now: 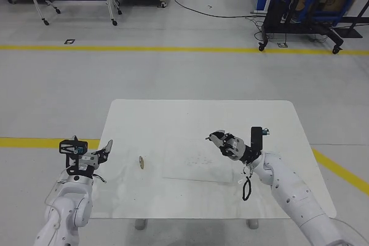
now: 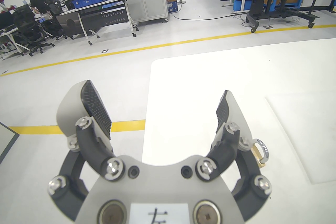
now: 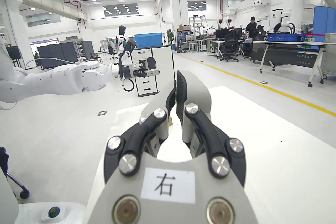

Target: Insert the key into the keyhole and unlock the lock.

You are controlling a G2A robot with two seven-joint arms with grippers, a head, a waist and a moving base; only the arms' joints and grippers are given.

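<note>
The job looked to be at its opening stage. No key stood in the keyhole, and the small brass padlock with a silver shackle (image 1: 141, 162) lay untouched on the white rectangular table (image 1: 203, 117). It was in the table's left part, roughly midway between the far and near edges.

The left gripper (image 1: 104, 149) hung at the table's left edge with its fingers spread wide apart and nothing between them. In its wrist view the padlock (image 2: 260, 154) showed just beside one finger, near but, as far as could be told, not touching.

The right gripper (image 1: 214, 136) was held above the table's middle, toward the right edge and well apart from the padlock, its fingers (image 3: 194, 93) pressed together. Whether a key was pinched there could not be told.

The next move probably called for the left gripper to close on the padlock's body and steady it with the keyhole facing the right arm. The right gripper could then line up with the slot.
</note>
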